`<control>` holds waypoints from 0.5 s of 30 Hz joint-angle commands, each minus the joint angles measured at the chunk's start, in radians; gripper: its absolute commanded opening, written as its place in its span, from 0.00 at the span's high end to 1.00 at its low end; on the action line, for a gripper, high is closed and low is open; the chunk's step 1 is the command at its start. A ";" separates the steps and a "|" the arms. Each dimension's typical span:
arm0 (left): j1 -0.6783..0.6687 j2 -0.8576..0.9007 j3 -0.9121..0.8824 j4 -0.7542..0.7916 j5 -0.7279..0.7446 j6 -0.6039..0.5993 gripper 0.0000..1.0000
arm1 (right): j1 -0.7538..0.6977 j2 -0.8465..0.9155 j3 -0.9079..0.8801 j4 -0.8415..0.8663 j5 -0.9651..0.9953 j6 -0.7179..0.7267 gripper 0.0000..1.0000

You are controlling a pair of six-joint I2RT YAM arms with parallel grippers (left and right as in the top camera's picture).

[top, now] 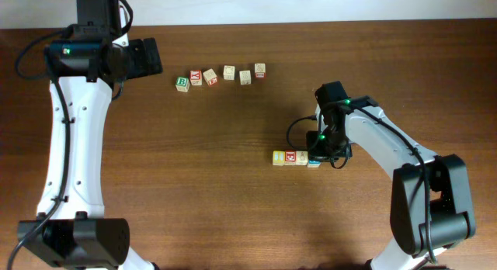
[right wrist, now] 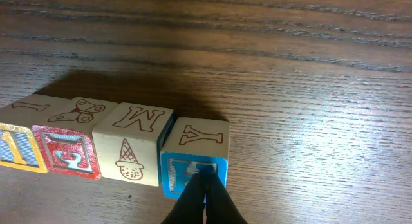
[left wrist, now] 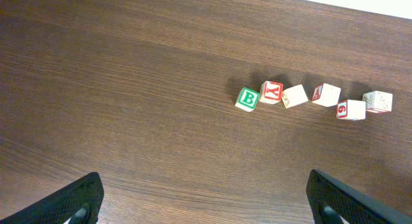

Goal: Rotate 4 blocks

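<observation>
Where right gripper (right wrist: 205, 185) touches blue block (right wrist: 201, 138), top reads Y

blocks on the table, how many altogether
10. Six far blocks lie in a loose row. Four near blocks touch in a row at the right gripper. None seem hidden.

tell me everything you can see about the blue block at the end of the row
The blue-faced block is a small wooden cube resting flat on the table, at the end of the four-block row. Its top is pale wood with a brown outlined Y; the camera-facing side is blue-framed, its letter partly hidden. It touches the pale block beside it, slightly turned. The right end effector, shut, meets the blue side with its tips.
</observation>
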 commanded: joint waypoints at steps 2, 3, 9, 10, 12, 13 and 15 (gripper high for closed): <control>-0.001 -0.003 0.014 0.001 0.000 -0.013 0.01 | 0.006 0.007 -0.023 0.034 -0.005 0.010 0.94; -0.001 -0.003 0.014 0.001 0.000 -0.013 0.01 | 0.006 0.007 -0.023 0.039 -0.006 0.010 0.95; -0.001 -0.003 0.014 0.001 0.000 -0.013 0.01 | 0.005 0.007 -0.021 0.041 -0.005 0.009 0.89; -0.001 -0.003 0.014 0.001 0.000 -0.013 0.01 | 0.004 0.007 -0.008 0.025 -0.005 0.009 0.82; -0.001 -0.003 0.014 0.001 0.000 -0.013 0.01 | 0.004 0.007 0.032 -0.010 -0.005 0.009 0.71; -0.001 -0.003 0.014 0.001 0.000 -0.013 0.01 | 0.004 0.007 0.056 -0.026 -0.005 0.007 0.66; -0.001 -0.003 0.014 0.001 0.000 -0.013 0.01 | 0.004 0.007 0.103 -0.056 -0.006 0.005 0.65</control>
